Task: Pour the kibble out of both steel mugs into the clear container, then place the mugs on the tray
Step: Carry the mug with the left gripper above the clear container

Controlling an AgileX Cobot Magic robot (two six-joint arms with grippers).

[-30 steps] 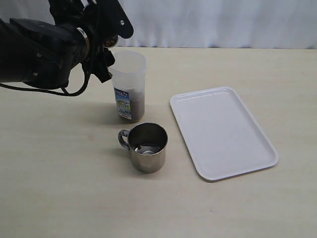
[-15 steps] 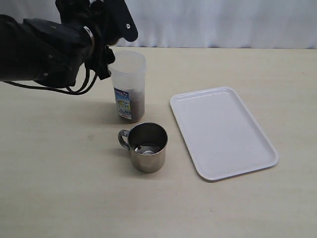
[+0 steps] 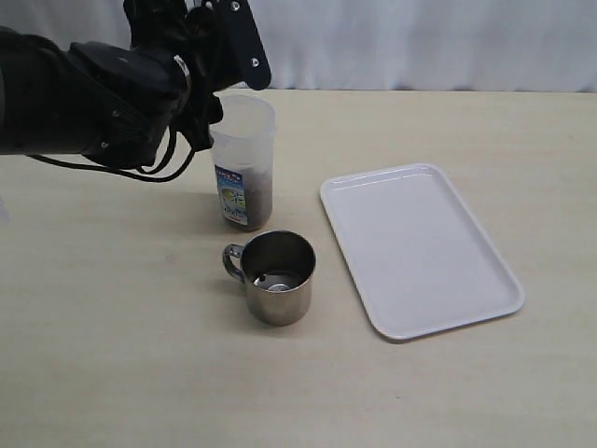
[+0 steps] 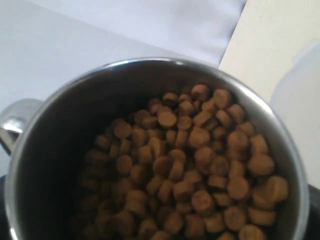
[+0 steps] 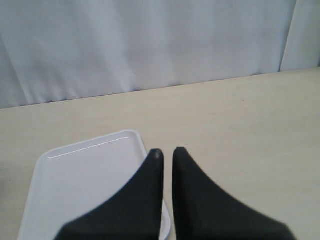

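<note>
While left claw (image 3: 207, 67) grips mug (image 4: 55, 145) | kibble (image 4: 200, 165) inside | clear container (image 3: 244, 149) adjacent

Shiny steel mug (image 3: 275, 277); cloudy plastic container (image 3: 244, 159); smooth, glossy white plastic tray (image 3: 415, 247); matt, faintly grained worktop (image 3: 112, 355); dull, dry kibble (image 4: 190, 165).

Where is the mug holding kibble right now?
Held in the left gripper at the exterior view's upper left, raised beside the rim of the clear container; the left wrist view looks straight into the mug, heaped with kibble.
</note>
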